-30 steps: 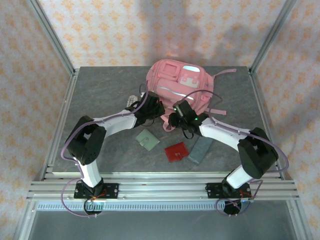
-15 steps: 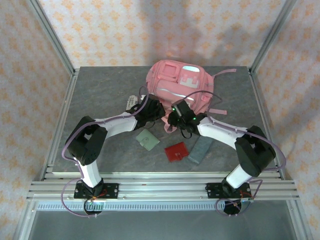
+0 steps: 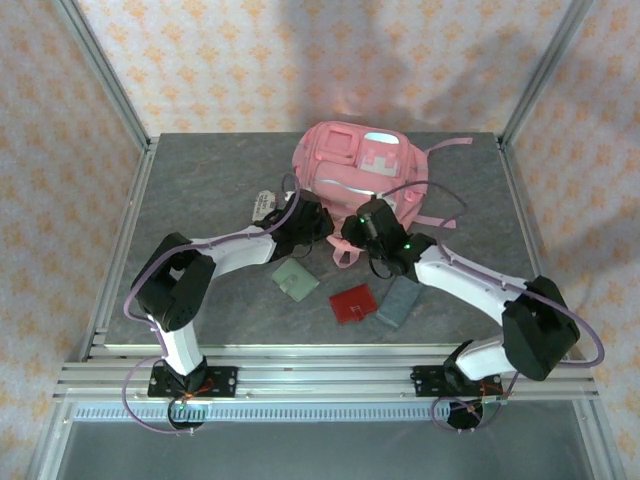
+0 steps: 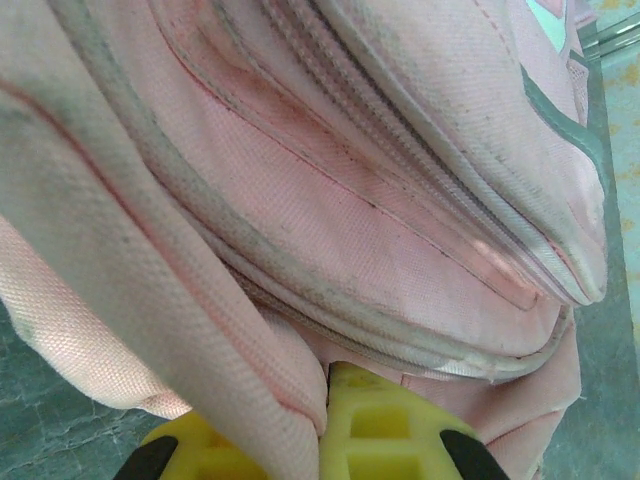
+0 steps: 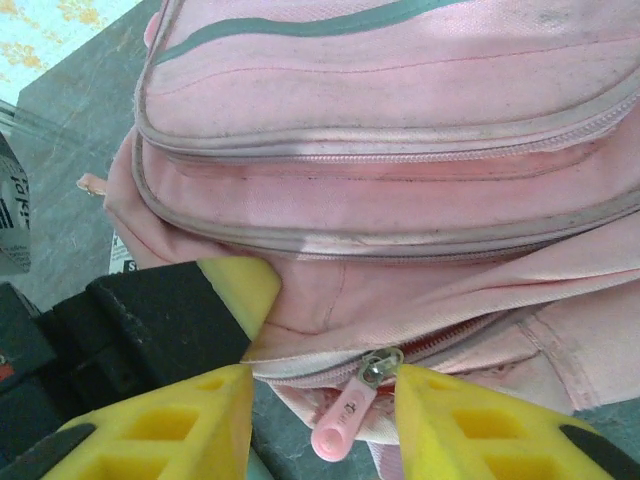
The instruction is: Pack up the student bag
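Pink student bag [image 3: 362, 170], front up, long axis near-to-far

The student bag [image 3: 362, 170] blocks the middle; open table [image 3: 200, 180] either side.

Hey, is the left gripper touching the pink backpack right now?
Touching. The left wrist view shows the left gripper shut on a fold of the student bag, pink fabric pinched between its yellow fingers.
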